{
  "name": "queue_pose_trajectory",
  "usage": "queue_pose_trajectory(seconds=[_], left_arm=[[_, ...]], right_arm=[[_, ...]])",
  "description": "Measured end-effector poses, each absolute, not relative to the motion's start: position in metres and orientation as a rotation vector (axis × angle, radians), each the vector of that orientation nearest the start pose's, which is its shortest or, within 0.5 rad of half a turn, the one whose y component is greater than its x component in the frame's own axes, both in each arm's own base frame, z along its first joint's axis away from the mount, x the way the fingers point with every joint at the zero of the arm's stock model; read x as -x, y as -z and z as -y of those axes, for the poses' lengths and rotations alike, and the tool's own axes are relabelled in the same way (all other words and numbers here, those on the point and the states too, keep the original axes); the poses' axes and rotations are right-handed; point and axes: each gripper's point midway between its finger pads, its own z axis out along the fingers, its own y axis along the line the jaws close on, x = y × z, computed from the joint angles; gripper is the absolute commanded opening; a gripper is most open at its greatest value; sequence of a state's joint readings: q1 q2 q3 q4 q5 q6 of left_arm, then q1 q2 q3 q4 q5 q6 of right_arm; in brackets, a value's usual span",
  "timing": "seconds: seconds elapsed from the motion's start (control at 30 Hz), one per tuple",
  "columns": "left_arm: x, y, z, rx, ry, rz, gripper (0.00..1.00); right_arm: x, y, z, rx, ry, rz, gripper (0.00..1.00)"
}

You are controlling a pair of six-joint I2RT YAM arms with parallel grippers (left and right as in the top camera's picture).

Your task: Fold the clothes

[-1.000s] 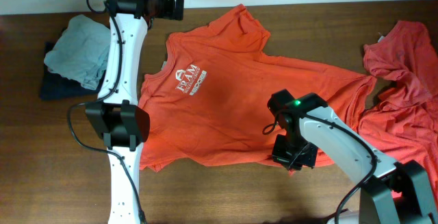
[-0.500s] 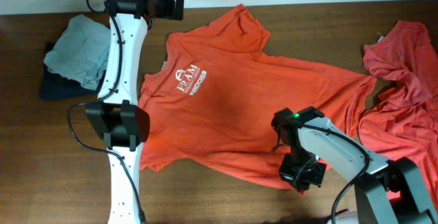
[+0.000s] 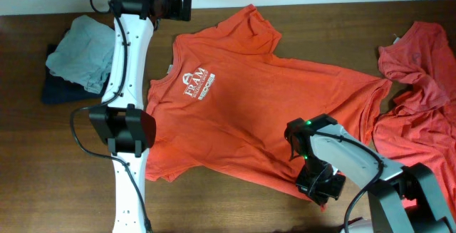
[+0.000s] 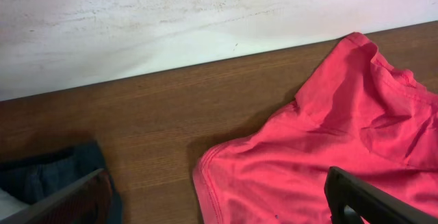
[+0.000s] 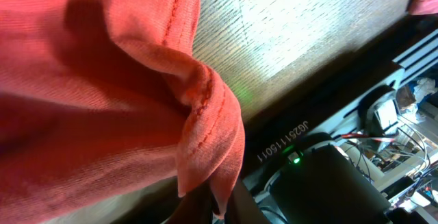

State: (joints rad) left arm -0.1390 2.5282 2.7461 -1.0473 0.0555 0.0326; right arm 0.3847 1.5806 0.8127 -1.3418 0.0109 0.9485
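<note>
In the overhead view, the spread T-shirt [image 3: 235, 112] lies flat in the middle of the table [image 3: 43, 162], with the logo side up, and we see no fold in it yet. The right gripper [image 3: 320, 189] sits on its lower hem, close to the near edge. The second T-shirt [image 3: 420, 83] is a crumpled heap at the right side, with nothing touching it. A grey garment [image 3: 82, 44] lies at the left. The left gripper [image 3: 182, 5] hangs at the far edge, just beside one sleeve.

In the left wrist view, its fingers stand wide apart with nothing between them. Below are a sleeve [image 4: 328, 142] and bare wood.

In the right wrist view, the jaws are pressed together on the hem corner [image 5: 205, 114], which bunches into them.

We judge that the task is partly done: folded garments are already stacked at the left, the spread shirt is only being laid out, and all folds on both shirts are left to do.
</note>
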Motion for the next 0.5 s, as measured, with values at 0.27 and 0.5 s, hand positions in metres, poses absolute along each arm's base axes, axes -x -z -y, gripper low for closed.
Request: queue_pose_trajectory(seconds=[0.27, 0.5], left_arm=[[-0.621, -0.196, 0.096, -0.232, 0.116, -2.391, 0.99], [-0.621, -0.196, 0.097, -0.232, 0.117, -2.391, 0.99]], right_arm=[[-0.097, -0.035, -0.041, -1.008, 0.624, -3.382, 0.52], [-0.100, -0.047, -0.036, -1.024, 0.563, -3.343, 0.55]])
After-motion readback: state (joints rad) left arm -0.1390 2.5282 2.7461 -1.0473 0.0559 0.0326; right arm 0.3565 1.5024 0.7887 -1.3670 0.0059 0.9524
